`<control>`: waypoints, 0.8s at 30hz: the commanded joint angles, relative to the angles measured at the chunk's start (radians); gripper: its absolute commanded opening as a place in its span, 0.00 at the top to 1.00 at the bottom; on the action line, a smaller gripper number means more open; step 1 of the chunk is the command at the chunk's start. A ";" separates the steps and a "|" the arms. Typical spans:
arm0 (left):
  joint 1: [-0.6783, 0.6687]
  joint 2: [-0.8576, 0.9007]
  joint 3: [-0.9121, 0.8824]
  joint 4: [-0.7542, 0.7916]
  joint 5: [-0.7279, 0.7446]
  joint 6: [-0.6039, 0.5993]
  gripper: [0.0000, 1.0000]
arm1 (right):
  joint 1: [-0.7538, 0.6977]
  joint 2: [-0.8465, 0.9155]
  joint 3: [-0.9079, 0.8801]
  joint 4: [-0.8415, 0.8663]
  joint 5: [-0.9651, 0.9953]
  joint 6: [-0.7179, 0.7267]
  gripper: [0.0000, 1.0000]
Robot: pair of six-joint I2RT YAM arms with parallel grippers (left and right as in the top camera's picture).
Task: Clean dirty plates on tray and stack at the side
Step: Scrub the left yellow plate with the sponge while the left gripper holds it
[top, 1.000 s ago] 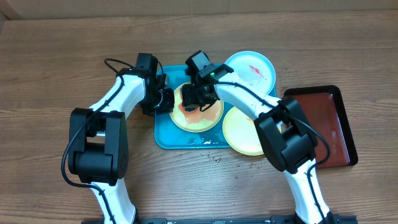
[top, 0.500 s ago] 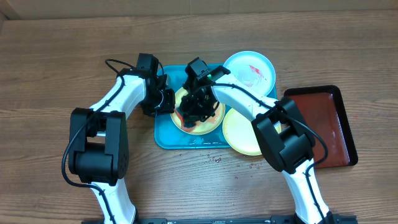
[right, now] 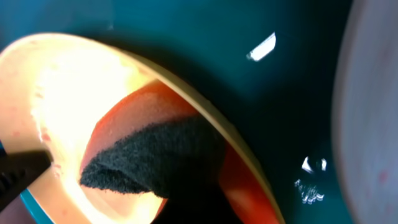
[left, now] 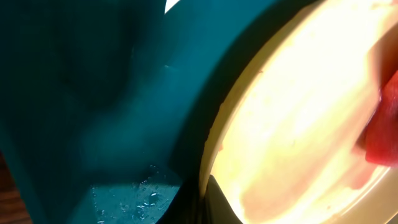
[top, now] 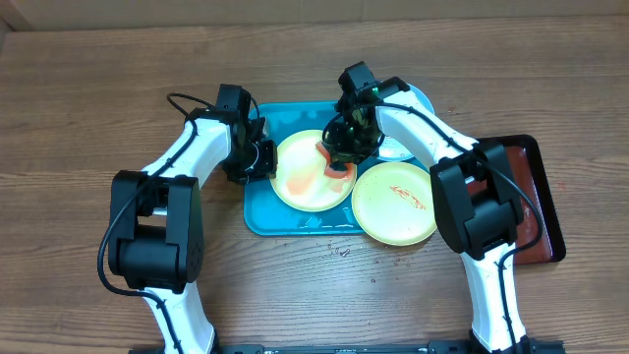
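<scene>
The left gripper (top: 257,157) is pinching the rim, probably the best hold on the light, stiff, slippery-looking plate (top: 300,185) lying in the tray (top: 285,120), while the right gripper (top: 344,157) is clamping a sponge (top: 338,171) onto it.

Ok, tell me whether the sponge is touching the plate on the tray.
Touching. Right wrist view shows the sponge lying on the plate, on its inner surface, no gap at its edge.

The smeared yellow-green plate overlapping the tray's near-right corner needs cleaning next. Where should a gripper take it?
Probably the rim of the yellow-green plate at its near-right edge, coming from the table. It is shallow and thin, so only the rim offers purchase, and that edge is clear of the tray.
</scene>
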State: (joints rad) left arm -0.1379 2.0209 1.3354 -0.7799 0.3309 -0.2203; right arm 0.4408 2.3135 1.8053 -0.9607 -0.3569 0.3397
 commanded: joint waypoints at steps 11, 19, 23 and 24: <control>-0.006 0.018 -0.002 0.000 0.010 0.034 0.96 | 0.162 0.029 0.006 0.196 0.004 0.053 0.96; -0.006 0.018 -0.002 0.000 0.011 0.034 0.96 | 0.236 0.029 0.005 0.161 -0.017 0.063 0.96; -0.006 0.018 -0.002 0.000 0.010 0.034 0.96 | 0.235 0.029 0.005 0.151 -0.066 0.080 0.96; -0.006 0.018 -0.002 0.000 0.011 0.034 0.96 | 0.232 0.029 0.005 0.151 -0.067 0.080 0.96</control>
State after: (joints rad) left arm -0.1356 2.0209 1.3346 -0.7822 0.3271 -0.2058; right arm 0.6662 2.3257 1.8050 -0.8055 -0.3786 0.4068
